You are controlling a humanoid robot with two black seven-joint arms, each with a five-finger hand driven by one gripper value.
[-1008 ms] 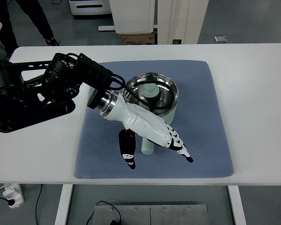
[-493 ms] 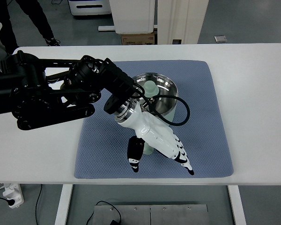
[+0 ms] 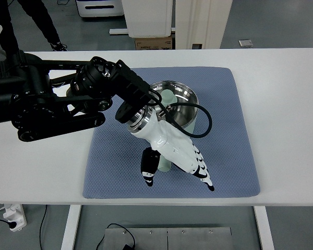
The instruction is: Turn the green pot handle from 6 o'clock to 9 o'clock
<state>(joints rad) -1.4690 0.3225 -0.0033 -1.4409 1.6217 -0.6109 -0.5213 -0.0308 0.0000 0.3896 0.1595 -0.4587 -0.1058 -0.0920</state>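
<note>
A steel pot (image 3: pixel 183 108) with pale green sides sits on the blue mat (image 3: pixel 115 161). Its pale green handle (image 3: pixel 164 165) points toward the table's near edge, mostly hidden beneath my hand. My left hand (image 3: pixel 172 166), white with black fingertips, reaches over the handle from the left. The thumb (image 3: pixel 147 167) lies on the handle's left side and the fingers (image 3: pixel 201 171) stretch out on its right. The hand is open and straddles the handle without closing on it. My right arm is out of view.
The mat lies on a white table (image 3: pixel 281 104). My black left arm (image 3: pixel 52 104) crosses the table's left half. A black cable (image 3: pixel 201 122) loops over the pot's right rim. A person's legs (image 3: pixel 39 21) stand beyond the far left edge.
My left arm shifted a little, turning the hand while it stayed over the handle. The thumb moved in against the handle's left side. The pot has stayed put.
</note>
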